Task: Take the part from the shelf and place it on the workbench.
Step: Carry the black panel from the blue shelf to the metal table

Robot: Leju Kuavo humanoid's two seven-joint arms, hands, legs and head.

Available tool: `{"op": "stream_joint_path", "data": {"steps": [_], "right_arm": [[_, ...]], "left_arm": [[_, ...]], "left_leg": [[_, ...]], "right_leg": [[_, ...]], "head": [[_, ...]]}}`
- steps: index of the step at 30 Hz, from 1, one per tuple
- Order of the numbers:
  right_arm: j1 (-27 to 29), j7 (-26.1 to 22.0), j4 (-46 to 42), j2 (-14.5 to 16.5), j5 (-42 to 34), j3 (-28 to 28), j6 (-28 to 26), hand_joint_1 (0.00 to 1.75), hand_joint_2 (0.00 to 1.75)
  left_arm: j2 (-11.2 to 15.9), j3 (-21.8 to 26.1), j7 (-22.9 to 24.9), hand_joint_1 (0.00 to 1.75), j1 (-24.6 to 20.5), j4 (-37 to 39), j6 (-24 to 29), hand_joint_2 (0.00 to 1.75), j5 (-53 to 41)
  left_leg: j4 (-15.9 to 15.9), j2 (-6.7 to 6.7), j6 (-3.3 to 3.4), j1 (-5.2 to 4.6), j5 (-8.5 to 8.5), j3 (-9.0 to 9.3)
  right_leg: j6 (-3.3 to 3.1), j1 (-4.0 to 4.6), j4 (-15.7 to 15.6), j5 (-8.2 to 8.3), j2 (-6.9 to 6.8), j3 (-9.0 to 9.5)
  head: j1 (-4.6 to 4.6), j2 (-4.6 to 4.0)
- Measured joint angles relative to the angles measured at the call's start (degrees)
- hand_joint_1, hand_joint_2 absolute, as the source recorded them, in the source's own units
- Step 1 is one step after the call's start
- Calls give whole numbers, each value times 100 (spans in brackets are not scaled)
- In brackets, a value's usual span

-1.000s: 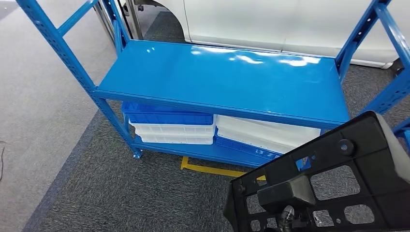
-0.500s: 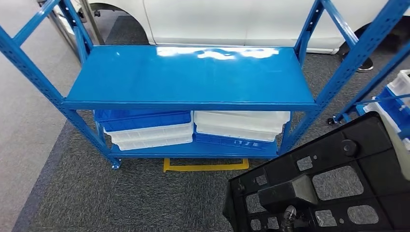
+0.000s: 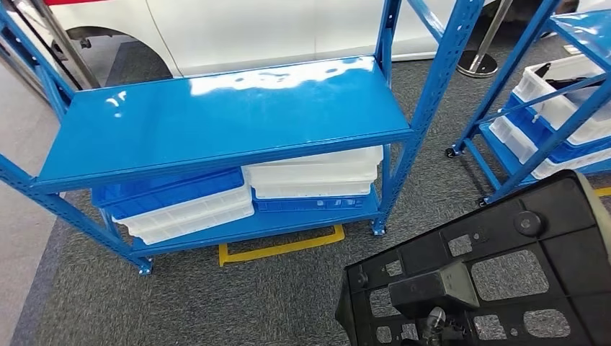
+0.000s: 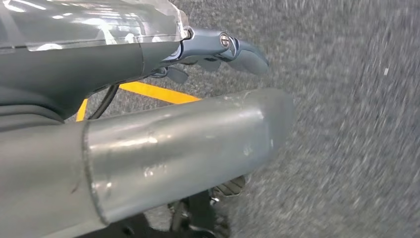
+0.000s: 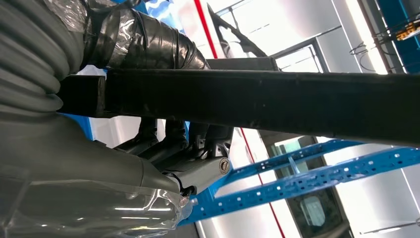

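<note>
Part (image 3: 504, 274): black flat plastic panel with rectangular cut-outs, a round boss and a raised block near its lower edge; held off the floor at the lower right of the head view, tilted, clear of the shelf and not resting on anything.
Part, right wrist view (image 5: 257, 99): seen edge-on as a long dark bar running out from the hand.
Right hand (image 5: 163, 148): closed on the part, dark fingers (image 5: 173, 141) curled up against one face of the panel, grey ribbed cover against its end.
Left hand (image 4: 218, 49): hanging over grey carpet, thick grey thumb (image 4: 188, 144) stretched out, darker fingers (image 4: 242, 49) slightly bent and apart, holding nothing.
Shelf (image 3: 216, 119): blue steel rack, bare glossy middle board; uprights at its corners.
Bins (image 3: 180, 205): blue and white shallow trays stacked on the bottom board, one stack toward the left end, another toward the right end, the two just beside each other.
Second rack (image 3: 547, 108): blue, well right of the first, with white and blue bins on its lower levels.
Floor (image 3: 216, 303): dark grey carpet, lighter strip at far left; yellow tape mark (image 3: 281, 249) just in front of the shelf's bottom board.
Background: white vehicle body (image 3: 238, 29) behind the shelf.
</note>
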Motion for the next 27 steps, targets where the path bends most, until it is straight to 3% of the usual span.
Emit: {"op": "stream_joint_path", "data": {"steps": [1,2,3,4,6,8,10,12,14,16,17,18,19,21,23,25,26,27], "right_arm": [[-13,0,15,5,49,0,16,175,175],[-27,1,34,9,91,0,27,175,175],[-44,1,55,11,124,1,40,175,175],[-66,1,79,12,150,2,63,175,175],[-128,2,136,11,176,8,131,175,175],[-185,2,193,9,180,14,207,175,175],[-209,2,229,7,171,14,280,175,175],[-222,1,256,0,150,8,340,175,175],[-249,1,290,-12,130,1,387,175,175],[-267,2,331,-20,118,-3,424,175,175],[-269,2,351,-22,113,-4,434,175,175],[-269,2,369,-22,111,-5,438,175,175],[-270,2,384,-23,110,-7,438,175,175],[-279,1,401,-23,110,-8,438,175,175],[-290,2,413,-23,111,-9,438,175,175],[-292,2,423,-23,112,-10,438,175,175],[-292,1,427,-22,112,-10,438,175,175],[-294,1,429,-22,112,-11,439,175,175]], "left_arm": [[7,6,3,0,15,0,-21,0,13],[19,15,13,0,25,0,-38,0,27],[36,27,22,0,30,0,-54,0,39],[58,40,32,0,31,0,-71,0,47],[109,75,42,0,34,0,-92,0,70],[143,117,35,0,38,0,-98,0,94],[151,145,15,0,36,0,-99,0,106],[156,162,-8,0,35,0,-107,0,103],[163,181,-27,0,56,0,-134,0,90],[174,194,-37,0,85,0,-167,0,73],[178,196,-38,0,91,0,-176,0,66],[180,196,-38,0,88,0,-179,0,58],[180,196,-38,0,83,0,-179,0,52],[180,196,-37,0,77,0,-180,0,47],[180,196,-37,0,74,0,-181,0,47],[180,197,-37,0,59,0,-181,0,48],[183,197,-37,0,50,0,-181,0,48],[185,198,-40,0,45,0,-181,0,48]], "left_leg": [[297,-21,3,0,-94,-130],[394,-30,13,0,-66,-171],[248,-46,31,-1,81,-102],[-103,-97,58,-1,304,59],[-895,-367,125,0,652,404],[-1229,-542,164,-13,719,530],[-1282,-451,202,-17,749,544],[-1359,-301,269,4,815,567],[-1399,-119,315,2,850,568],[-1390,62,325,-13,846,552],[-1383,149,320,-16,840,547],[-1374,231,311,-16,831,547],[-1363,304,296,-15,817,553],[-1329,423,249,-30,773,569],[-1301,521,192,-55,733,585],[-1302,624,135,-59,714,616],[-1283,602,104,-49,680,625],[-1193,496,77,-38,595,595]], "right_leg": [[-8,8,6,10,70,-19],[-9,15,14,17,145,-30],[-5,19,25,21,223,-33],[0,22,35,24,300,-31],[27,23,61,34,445,-42],[96,5,71,66,569,-91],[188,-12,59,109,677,-135],[257,5,213,2,472,-226],[301,10,772,-346,112,-489],[341,-21,1438,-643,-9,-790],[358,-36,1566,-652,-27,-835],[370,-50,1472,-555,-51,-762],[371,-60,1168,-386,-103,-577],[331,-37,397,-130,-356,-136],[264,13,57,-89,-498,39],[197,32,43,-75,-382,20],[163,22,21,-58,-320,19],[123,6,-4,-37,-259,20]], "head": [[1,0],[1,0],[1,0],[1,0],[1,0],[1,0],[0,0],[4,0],[11,0],[13,0],[12,0],[12,0],[12,0],[11,0],[10,0],[11,0],[10,0],[10,0]]}}
